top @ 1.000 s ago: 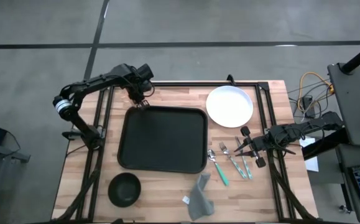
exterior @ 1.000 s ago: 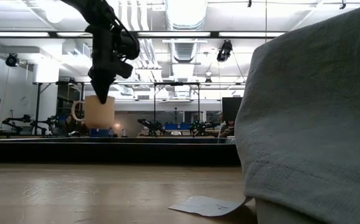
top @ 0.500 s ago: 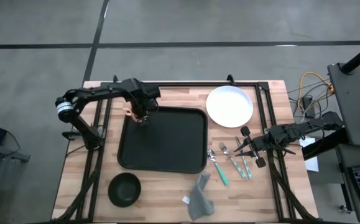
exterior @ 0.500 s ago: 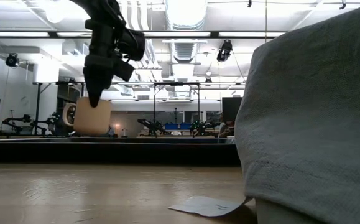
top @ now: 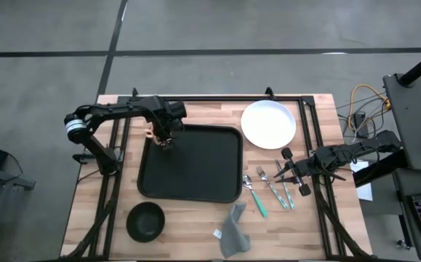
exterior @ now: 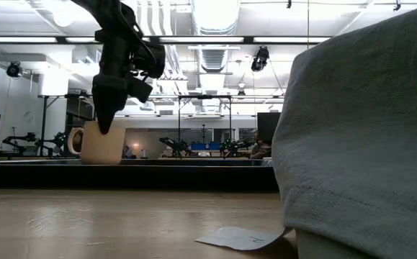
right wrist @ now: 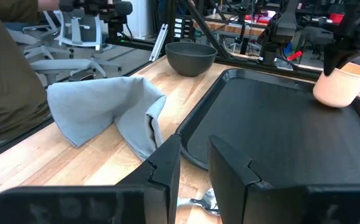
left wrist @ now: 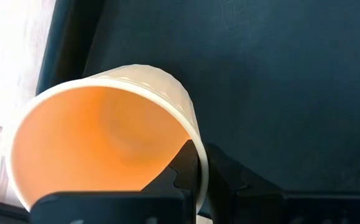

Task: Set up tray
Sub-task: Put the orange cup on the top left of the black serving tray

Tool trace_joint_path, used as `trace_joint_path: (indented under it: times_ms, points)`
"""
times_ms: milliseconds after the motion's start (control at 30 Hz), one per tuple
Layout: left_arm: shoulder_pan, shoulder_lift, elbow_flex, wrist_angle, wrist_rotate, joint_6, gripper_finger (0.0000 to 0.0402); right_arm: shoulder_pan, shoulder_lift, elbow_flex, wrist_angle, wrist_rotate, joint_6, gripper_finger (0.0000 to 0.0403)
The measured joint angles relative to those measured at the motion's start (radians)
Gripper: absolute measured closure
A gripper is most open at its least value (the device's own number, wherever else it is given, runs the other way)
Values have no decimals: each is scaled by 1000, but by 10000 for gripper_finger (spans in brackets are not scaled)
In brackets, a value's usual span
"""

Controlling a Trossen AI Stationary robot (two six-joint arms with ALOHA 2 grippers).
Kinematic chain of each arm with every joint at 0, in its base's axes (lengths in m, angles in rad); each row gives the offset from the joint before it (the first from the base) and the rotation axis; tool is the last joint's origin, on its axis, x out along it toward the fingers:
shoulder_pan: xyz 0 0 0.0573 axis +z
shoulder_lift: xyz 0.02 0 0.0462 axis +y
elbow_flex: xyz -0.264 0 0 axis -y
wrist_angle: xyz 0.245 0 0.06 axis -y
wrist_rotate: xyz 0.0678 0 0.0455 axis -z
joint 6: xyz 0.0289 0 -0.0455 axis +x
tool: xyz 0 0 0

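**Mug Coming Down at the Tray's Far-Left Corner**

The left hand (top: pixel 166 136) is clamped on the rim of a peach-coloured mug (exterior: pixel 99 142), one finger inside the wall and one outside, and is holding it over the far-left corner of the tray (top: pixel 195 171). From the low view the mug's base is sitting at about rim level; whether it is touching the tray floor cannot be told. The mug is tilting slightly in the right wrist view.

The risk here is in the placement. The mug is hanging just beside the tray's raised rim, so a release now could be setting its base half on the lip and tipping it toward the counter (top: pixel 115 193). A pinch on one smooth wall is also giving little hold against twisting.

The tray is a wide, flat, matte black rectangle with rounded corners. The mug is glossy and thin-walled, with a loop handle. Right of the tray are lying a round white plate (top: pixel 268 124) and teal-handled cutlery (top: pixel 268 191); near the tray's front edge are sitting a small dark bowl (top: pixel 145 220) and a crumpled grey cloth (top: pixel 234 231).

The right hand (top: pixel 281 175) is waiting beside the cutlery, right of the tray, fingers slightly apart and holding nothing.
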Motion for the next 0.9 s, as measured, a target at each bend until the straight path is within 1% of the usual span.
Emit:
trace_joint_path:
  times_ms: [367, 600, 900]
  points:
    - [-1, 0, -21, 25, -4, 0, 401, 0, 0, 0, 0, 0, 0, 335]
    - [0, 1, -25, 25, -4, 0, 389, 0, 0, 0, 0, 0, 0, 335]
    - [0, 1, -26, 25, -4, 0, 386, 0, 0, 0, 0, 0, 0, 335]
